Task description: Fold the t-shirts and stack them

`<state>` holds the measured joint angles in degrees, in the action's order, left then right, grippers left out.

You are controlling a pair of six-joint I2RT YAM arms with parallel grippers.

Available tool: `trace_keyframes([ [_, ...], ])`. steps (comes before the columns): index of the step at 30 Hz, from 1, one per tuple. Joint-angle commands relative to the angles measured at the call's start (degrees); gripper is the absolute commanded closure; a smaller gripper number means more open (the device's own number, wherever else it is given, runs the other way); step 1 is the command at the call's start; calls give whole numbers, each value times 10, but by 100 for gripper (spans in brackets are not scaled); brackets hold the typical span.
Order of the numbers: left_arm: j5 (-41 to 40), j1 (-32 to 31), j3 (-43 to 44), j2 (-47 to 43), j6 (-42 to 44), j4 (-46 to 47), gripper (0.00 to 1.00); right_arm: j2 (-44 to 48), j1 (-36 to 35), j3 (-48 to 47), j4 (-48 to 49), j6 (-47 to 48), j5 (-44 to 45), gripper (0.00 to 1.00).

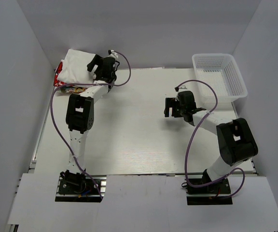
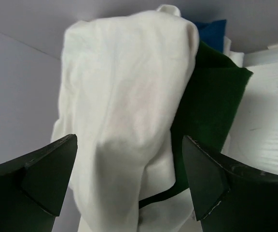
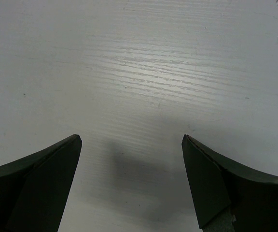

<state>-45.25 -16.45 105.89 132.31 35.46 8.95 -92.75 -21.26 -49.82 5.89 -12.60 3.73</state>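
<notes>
A pile of t-shirts (image 1: 74, 65) lies in the far left corner of the table, white cloth on top and a red edge (image 1: 58, 78) at its left. In the left wrist view the top tee is white (image 2: 124, 87) with a dark green sleeve (image 2: 211, 106), and a blue bit (image 2: 212, 29) shows behind. A colourful print shows at the pile's front edge. My left gripper (image 1: 94, 66) is open right over the pile, its fingers either side of a white fold (image 2: 129, 140). My right gripper (image 1: 170, 107) is open and empty over bare table (image 3: 132, 137).
A white plastic mesh basket (image 1: 211, 56) stands at the far right corner, just behind the right arm. Grey walls close in the table on the left, back and right. The white wood-grain tabletop (image 1: 129, 135) lies between the arms.
</notes>
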Motion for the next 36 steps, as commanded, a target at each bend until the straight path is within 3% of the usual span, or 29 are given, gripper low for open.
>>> trace_keyframes([
  [1, 57, 7, 20, 5, -46, -73, 1, -2, -2, -20, 0, 9, 9, 10],
  [7, 130, 7, 5, 0, -81, -136, 1, -9, -1, -26, -6, 6, 4, 10],
  [14, 135, 7, 13, 10, -87, -153, 1, -10, -2, -26, -6, 7, 6, 10],
  [33, 32, 18, -24, 66, -21, -50, 1, -16, -1, -26, -4, 9, 32, 10],
  [34, 25, 18, -24, 66, -21, -40, 6, -17, -2, -28, -4, 8, 30, 10],
  [36, 11, 18, -18, 61, -13, -22, 31, -20, -2, -28, -4, 6, 29, 10],
])
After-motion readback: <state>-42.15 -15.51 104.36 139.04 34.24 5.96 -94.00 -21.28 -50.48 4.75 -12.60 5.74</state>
